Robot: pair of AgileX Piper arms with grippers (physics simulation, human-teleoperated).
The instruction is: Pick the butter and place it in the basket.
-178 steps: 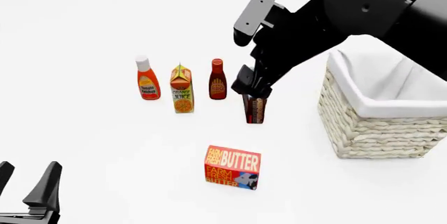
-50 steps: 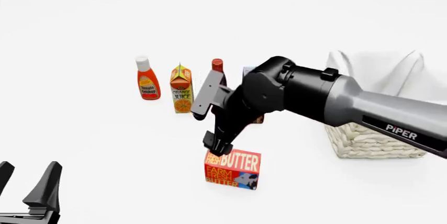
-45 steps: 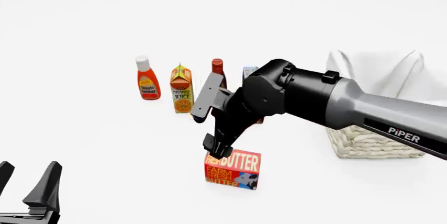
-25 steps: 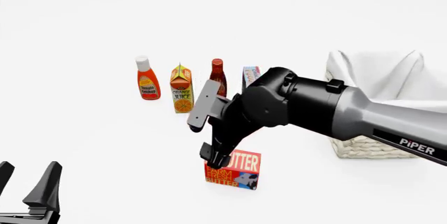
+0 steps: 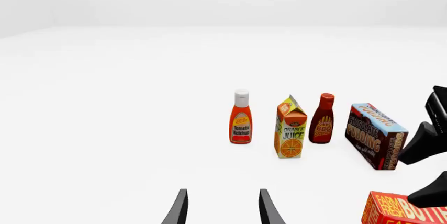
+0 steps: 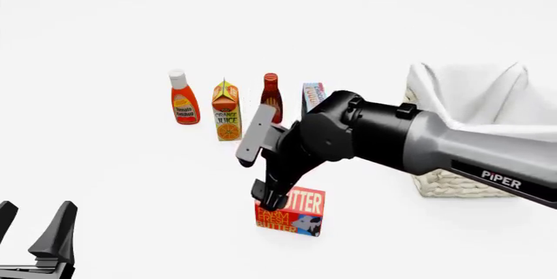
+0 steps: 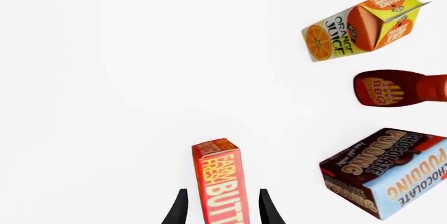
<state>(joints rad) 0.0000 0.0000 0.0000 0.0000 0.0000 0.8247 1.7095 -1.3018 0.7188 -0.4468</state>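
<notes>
The butter stands alone on open table near the front, bottles behind it and the basket well off to the right. The right gripper straddles the box's top, fingers open with a sliver of gap each side, not clamped. Only the right wrist view shows that gap; the left gripper idles open.

Featureless white simulated tabletop
</notes>
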